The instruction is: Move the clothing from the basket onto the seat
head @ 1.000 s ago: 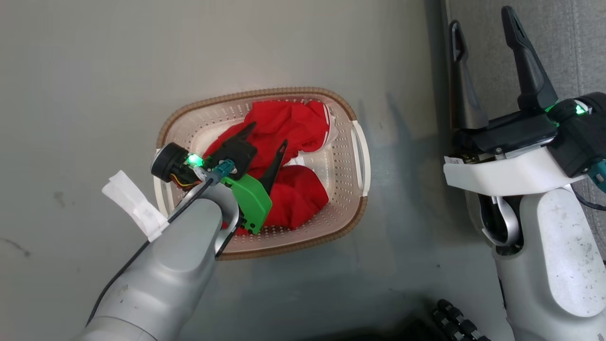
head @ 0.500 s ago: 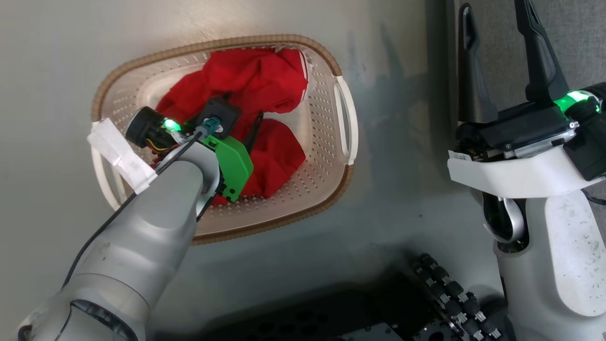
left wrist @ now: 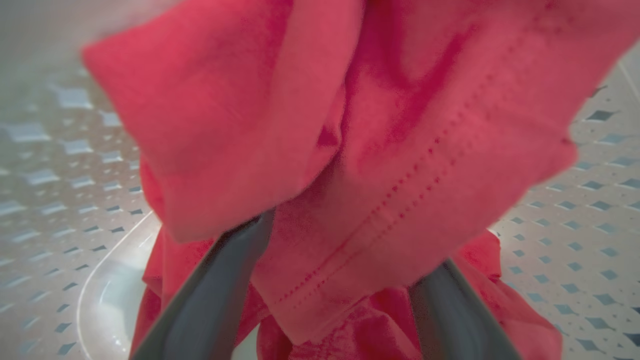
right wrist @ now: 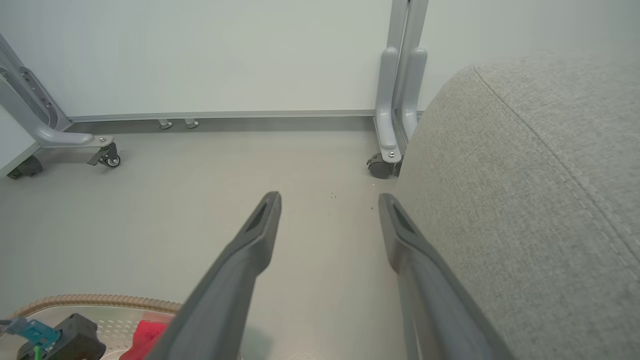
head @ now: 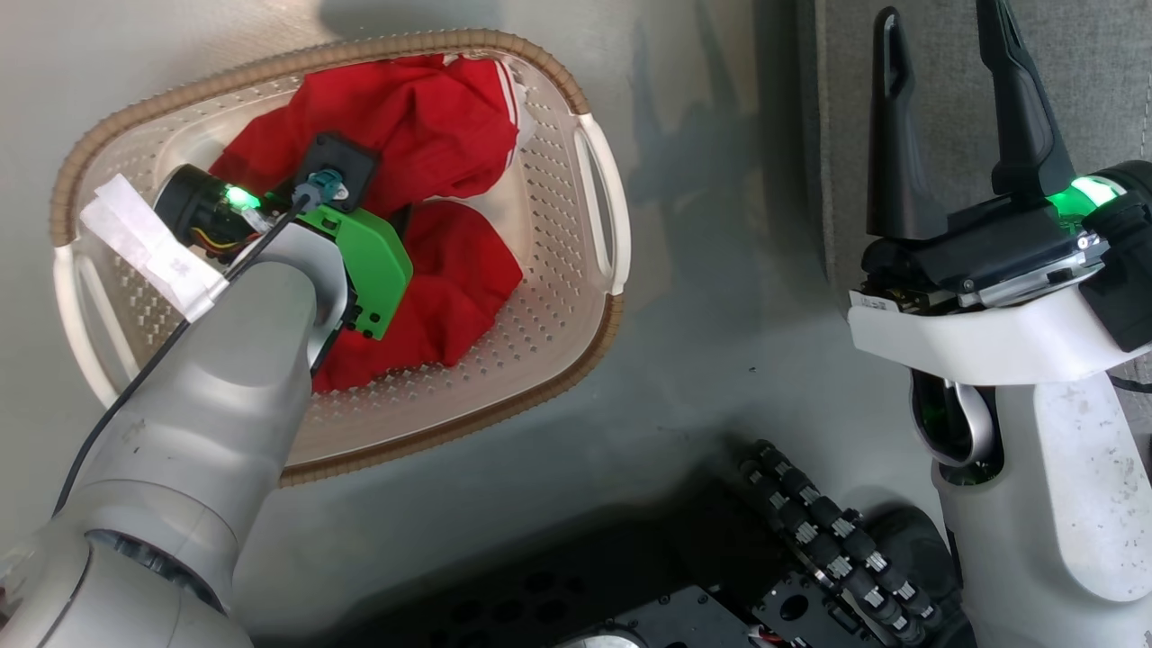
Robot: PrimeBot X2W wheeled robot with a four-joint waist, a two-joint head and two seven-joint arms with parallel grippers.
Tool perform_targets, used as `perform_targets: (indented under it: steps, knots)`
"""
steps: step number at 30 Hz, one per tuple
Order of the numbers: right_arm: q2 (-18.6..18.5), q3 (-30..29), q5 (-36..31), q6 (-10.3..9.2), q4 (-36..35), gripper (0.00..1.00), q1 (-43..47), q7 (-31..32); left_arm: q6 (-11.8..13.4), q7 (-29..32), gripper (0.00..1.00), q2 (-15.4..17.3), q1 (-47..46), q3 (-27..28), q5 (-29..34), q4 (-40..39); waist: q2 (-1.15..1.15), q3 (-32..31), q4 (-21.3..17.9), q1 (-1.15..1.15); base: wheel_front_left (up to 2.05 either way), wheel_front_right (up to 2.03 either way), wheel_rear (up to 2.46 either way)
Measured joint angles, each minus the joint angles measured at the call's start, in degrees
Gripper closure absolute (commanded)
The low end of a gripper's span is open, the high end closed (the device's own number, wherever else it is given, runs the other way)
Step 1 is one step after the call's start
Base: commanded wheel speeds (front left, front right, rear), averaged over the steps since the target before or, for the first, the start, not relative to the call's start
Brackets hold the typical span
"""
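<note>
While my left gripper (left wrist: 350,240) reaches down into the cream laundry basket (head: 558,261), its jaws stand apart with a stitched fold of the red clothing (head: 423,126) bulging between them. Their tips are buried under the cloth. Both red garments lie crumpled inside the basket, with thin white stripes showing near its far rim. The basket sits on the grey floor (head: 720,297). My right gripper (head: 939,27) hangs well apart from the basket, off to the right, jaws spread wide and holding nothing, just beside the rounded edge of the grey fabric seat (right wrist: 525,200).
</note>
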Motion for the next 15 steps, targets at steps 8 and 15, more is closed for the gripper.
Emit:
perform_targets:
  steps: [8,15]
  knots:
    - [0.0,-0.2,1.0,0.0,0.5,0.0,0.6,-0.5,0.9,-0.7,0.93,-0.1,-1.2,1.7,-1.7,1.4,0.0,0.6,-1.5,0.0,0.0,0.0,0.0]
    - [0.0,-1.3,0.3,0.0,1.0,0.0,0.6,-0.7,0.8,-1.5,1.0,-0.2,-1.5,2.0,-2.8,1.4,0.0,0.2,-1.7,0.0,0.0,0.0,0.0]
